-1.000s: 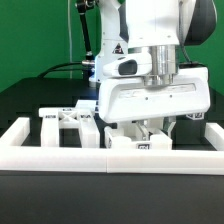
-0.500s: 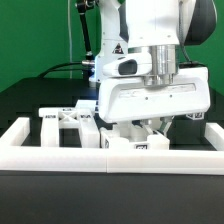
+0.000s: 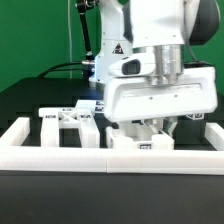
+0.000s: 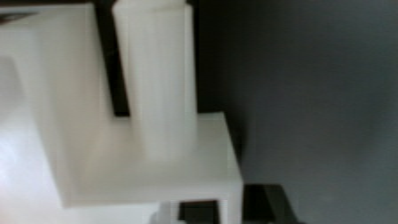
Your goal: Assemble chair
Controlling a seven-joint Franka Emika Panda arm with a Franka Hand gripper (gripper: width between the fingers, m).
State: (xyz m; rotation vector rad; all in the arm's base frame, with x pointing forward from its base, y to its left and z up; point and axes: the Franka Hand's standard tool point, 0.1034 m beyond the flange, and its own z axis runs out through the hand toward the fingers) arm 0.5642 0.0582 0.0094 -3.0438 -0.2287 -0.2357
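Loose chair parts (image 3: 68,121) lie at the exterior view's left, behind the border rail (image 3: 60,158), with bare table (image 3: 28,100) beyond. Rightward, the arm (image 3: 160,95) points straight down, its gripper (image 3: 153,128) low over a tagged white block (image 3: 128,143); most likely it grips the block.

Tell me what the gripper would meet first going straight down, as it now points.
Most likely the table top, as the white chair part is already between the fingers; the wrist view shows it close ahead. Whether gripper and table already touch is unclear.
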